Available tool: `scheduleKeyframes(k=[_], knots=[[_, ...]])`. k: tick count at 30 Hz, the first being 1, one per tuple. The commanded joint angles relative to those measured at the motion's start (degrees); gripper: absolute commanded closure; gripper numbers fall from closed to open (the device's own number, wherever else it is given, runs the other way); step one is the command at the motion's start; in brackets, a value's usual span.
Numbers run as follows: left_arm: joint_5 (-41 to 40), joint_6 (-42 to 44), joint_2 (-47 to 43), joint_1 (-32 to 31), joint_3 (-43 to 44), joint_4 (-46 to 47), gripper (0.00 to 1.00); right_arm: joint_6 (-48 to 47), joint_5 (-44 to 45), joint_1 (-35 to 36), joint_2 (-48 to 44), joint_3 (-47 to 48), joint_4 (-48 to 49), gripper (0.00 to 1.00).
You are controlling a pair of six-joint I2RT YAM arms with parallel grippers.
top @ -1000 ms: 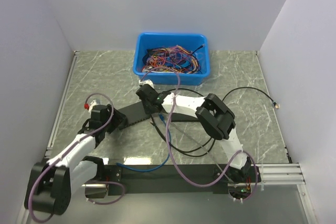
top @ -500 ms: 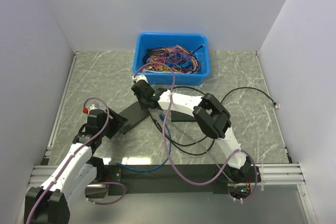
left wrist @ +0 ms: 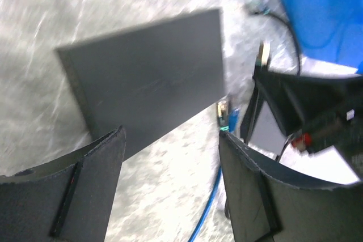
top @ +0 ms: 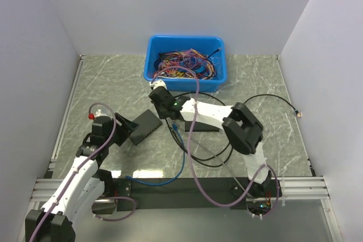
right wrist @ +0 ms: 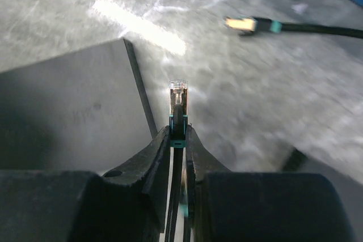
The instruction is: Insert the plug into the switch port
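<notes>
In both wrist views, the plug [right wrist: 178, 96] is seen pinched between the pressed-together fingers of the right gripper [right wrist: 177, 134], just beside one edge of the box [right wrist: 68, 111]. The box's socket edge can be identified in the top external view. In the left wrist view the left gripper [left wrist: 170, 137] is shown spread, with the box just ahead.

Counted:
- two boxes
- one bin [top: 185, 39]
- at least four plugs, all but the held one [right wrist: 243, 24] lying loose on the desk [right wrist: 272, 100]

Since a second earlier, the left arm's pose has changed and more of the box is uncovered.
</notes>
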Motion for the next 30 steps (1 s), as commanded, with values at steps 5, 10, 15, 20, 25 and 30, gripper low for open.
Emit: scheduleKeyframes(k=[5,10,15,20,25,30], knots=[[-4.9,5.2,7.2,-0.1,7.0,7.5,0.28,1.1,1.7,1.2,-13.9,-10.0,4.0,1.00],[-8.2,8.2,13.9,-0.1,7.8,13.6,0.23,4.0,-2.3,4.9,-17.3,-15.1,6.9,1.00],[-9.0,10.5,21.2,0.0,9.1,19.2,0.01,6.4,-5.2,8.2,-14.1,-16.9,9.2,1.00],[-6.7,12.8,24.9,0.0,8.5,24.7,0.04,7.4,-5.4,10.6,-10.4,-15.2,9.1,1.00],[-6.0,14.5,26.2,0.1,7.3,28.5,0.06,7.9,-6.1,11.2,-8.8,-14.6,9.0,1.00],[-5.9,15.4,27.6,0.5,6.4,31.4,0.07,8.4,-6.8,12.0,-7.2,-14.1,9.0,1.00]])
